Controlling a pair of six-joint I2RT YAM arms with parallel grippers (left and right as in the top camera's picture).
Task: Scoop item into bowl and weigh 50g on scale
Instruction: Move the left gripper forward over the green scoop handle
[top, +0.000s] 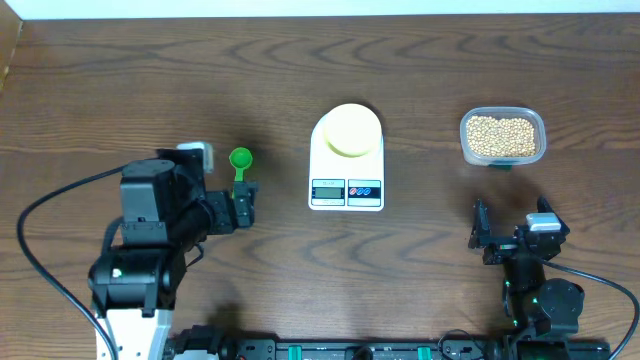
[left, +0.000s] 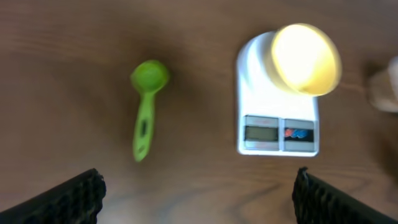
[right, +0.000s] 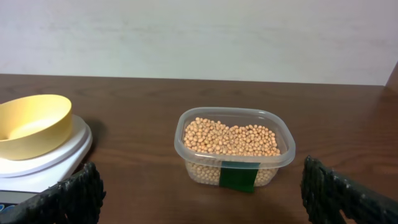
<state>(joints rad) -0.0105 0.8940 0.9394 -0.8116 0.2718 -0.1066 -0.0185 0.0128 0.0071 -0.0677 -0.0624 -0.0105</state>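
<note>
Left jaws: spread wide and holding nothing; only bare table (left: 199, 186) shows between the two fingertips (left: 74, 196).
Right jaws: also fully spread and empty.
Scoop: the green scoop (left: 146, 112) lies flat ahead of the left jaws, nearer their left finger. Its cup is at the far end and its handle points back at them, not touching.
Beans: the beans (right: 230, 138) fill the clear tub (right: 273, 158), which stands straight ahead of the right jaws, centred between the fingers and well apart from them.
Bowl: the yellow bowl (right: 31, 124) sits on the scale (left: 277, 134), ahead and right of the left jaws and ahead and left of the right jaws. We see no beans in it.
Handling, as we judge it: the scoop looks light, stiff and smooth, and may skid on the wood. The beans are hard and round, so they should roll and spill easily. The bowl looks light enough to shift if nudged.
Where to hold: we would pinch the scoop across the middle of its handle and keep the cup level.
</note>
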